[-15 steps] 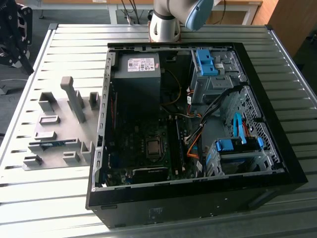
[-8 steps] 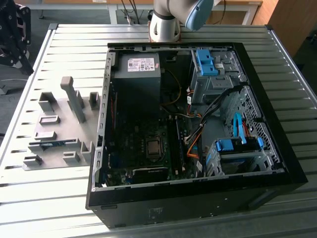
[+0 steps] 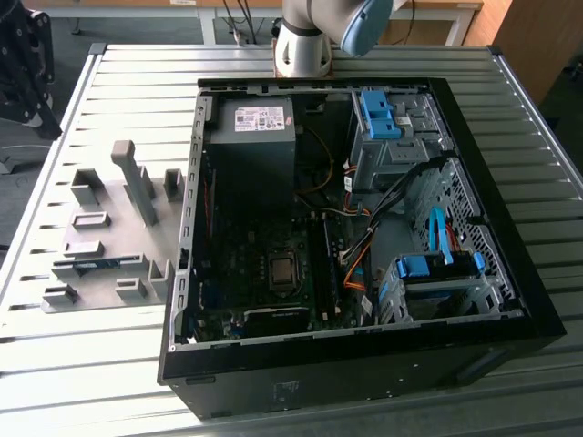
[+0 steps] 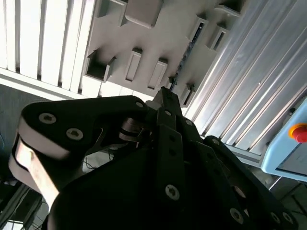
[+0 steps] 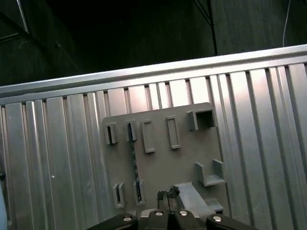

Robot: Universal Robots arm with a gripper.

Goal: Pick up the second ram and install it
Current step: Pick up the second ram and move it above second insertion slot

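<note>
The second ram point(image 3: 96, 265) is a thin blue-green strip standing on edge in a slot of the grey fixture plate point(image 3: 109, 205), at the exterior view's left beside the open computer case. It appears edge-on as a dark line in both wrist views point(image 5: 134, 165) point(image 4: 188, 50). My gripper point(image 5: 168, 194) point(image 4: 165, 91) hangs well above the plate, apart from the ram, with its fingers together and nothing between them.
The black computer case point(image 3: 474, 337) lies open on the slatted metal table point(image 3: 82, 364), with the motherboard, CPU socket point(image 3: 282, 271) and black memory slot rails point(image 3: 325, 273) exposed. Grey upright holders point(image 3: 137, 177) stick up from the fixture plate. The arm's base point(image 3: 305, 41) stands behind the case.
</note>
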